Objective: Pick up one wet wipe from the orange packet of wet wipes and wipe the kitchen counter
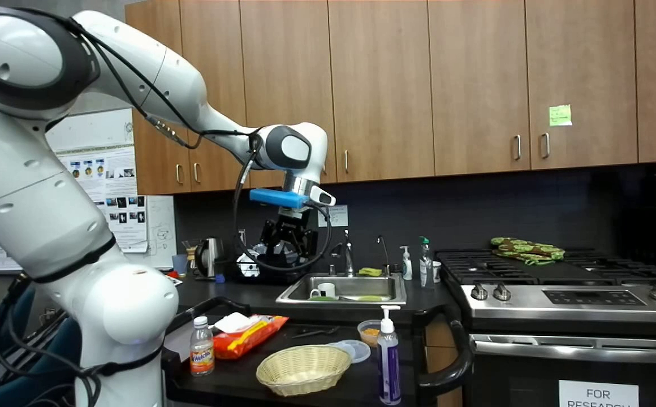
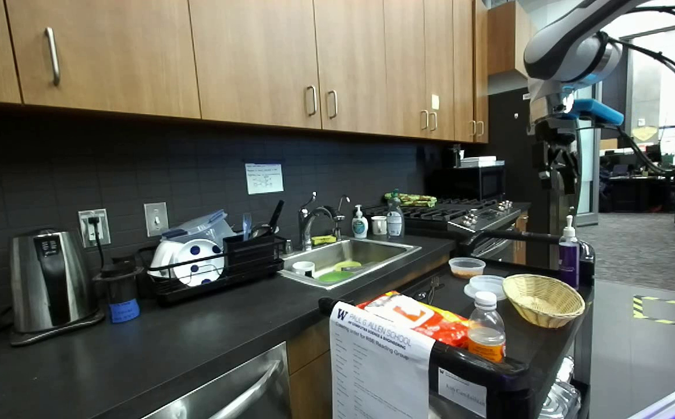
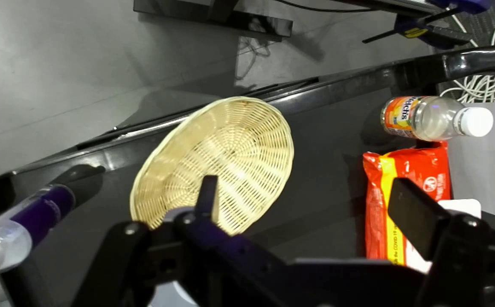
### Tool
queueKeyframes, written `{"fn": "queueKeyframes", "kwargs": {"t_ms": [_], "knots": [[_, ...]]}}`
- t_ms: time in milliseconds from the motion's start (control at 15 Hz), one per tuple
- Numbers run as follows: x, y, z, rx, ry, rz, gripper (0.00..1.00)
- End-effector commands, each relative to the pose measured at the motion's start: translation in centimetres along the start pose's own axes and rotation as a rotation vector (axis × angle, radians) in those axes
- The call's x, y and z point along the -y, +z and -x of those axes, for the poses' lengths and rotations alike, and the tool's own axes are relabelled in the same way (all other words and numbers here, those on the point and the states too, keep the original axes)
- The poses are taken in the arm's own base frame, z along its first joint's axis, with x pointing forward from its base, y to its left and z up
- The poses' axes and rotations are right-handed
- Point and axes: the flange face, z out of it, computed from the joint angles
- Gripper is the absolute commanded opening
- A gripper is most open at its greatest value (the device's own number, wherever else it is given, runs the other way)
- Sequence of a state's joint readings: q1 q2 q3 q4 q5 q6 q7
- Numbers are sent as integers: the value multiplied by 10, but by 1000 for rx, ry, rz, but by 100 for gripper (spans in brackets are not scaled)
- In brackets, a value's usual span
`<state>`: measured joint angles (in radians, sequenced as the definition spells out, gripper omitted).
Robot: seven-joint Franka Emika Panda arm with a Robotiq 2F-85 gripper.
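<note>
The hand (image 3: 309,200) hangs well above the desk (image 3: 324,162), released, its two fingers spread wide apart. The packet (image 1: 251,338) lies on the desk, a white patch on top, just beside an upright bottle (image 1: 202,347); whether they touch cannot be told. The basket (image 3: 234,153) sits between the packet and a pump bottle (image 1: 388,362), with a tub (image 2: 466,266) and a lid (image 2: 487,284) near it. Alongside the desk runs the counter (image 2: 198,326); a mug (image 1: 326,290) stands in its sink (image 1: 362,284).
</note>
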<state>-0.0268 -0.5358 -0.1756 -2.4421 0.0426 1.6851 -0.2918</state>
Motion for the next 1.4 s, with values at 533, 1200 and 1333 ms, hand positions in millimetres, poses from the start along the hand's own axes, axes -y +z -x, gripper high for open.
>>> {"fn": "queueKeyframes", "kwargs": {"t_ms": [533, 1200, 1333], "knots": [[116, 87, -68, -18, -219, 37, 100], [212, 159, -117, 33, -425, 89, 100], [221, 166, -131, 33, -439, 92, 100]]}}
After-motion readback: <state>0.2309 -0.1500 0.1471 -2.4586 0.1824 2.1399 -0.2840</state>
